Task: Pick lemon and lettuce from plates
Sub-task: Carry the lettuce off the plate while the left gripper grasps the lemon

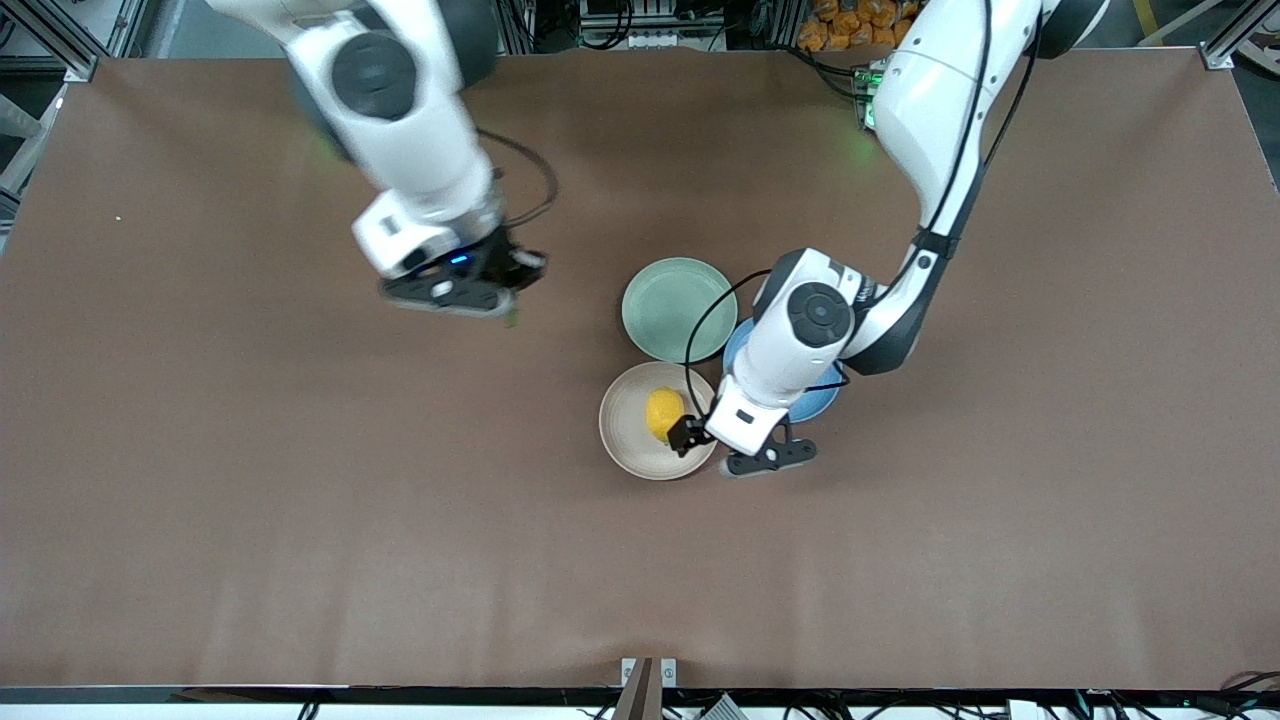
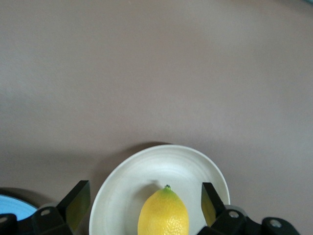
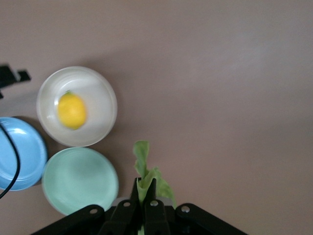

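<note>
The lemon (image 1: 664, 413) lies in the beige-cream plate (image 1: 628, 440), with the mint green plate (image 1: 668, 300) at its 12 o'clock. The left gripper (image 2: 142, 203) hangs wide open astride the lemon. The right gripper (image 3: 143, 196), over bare table (image 1: 250, 480) toward the right arm's end, pinches the lettuce (image 3: 146, 174)

Both arms wear glossy white shells with round dark grey caps at the joints, and thin black cables loop from the wrists. Each ends in a white block carrying a black tool; the left tool (image 1: 690, 432) has flat black fingers (image 2: 78, 200) with silver screws, and the right tool (image 1: 505, 300) shows a small blue light.
</note>
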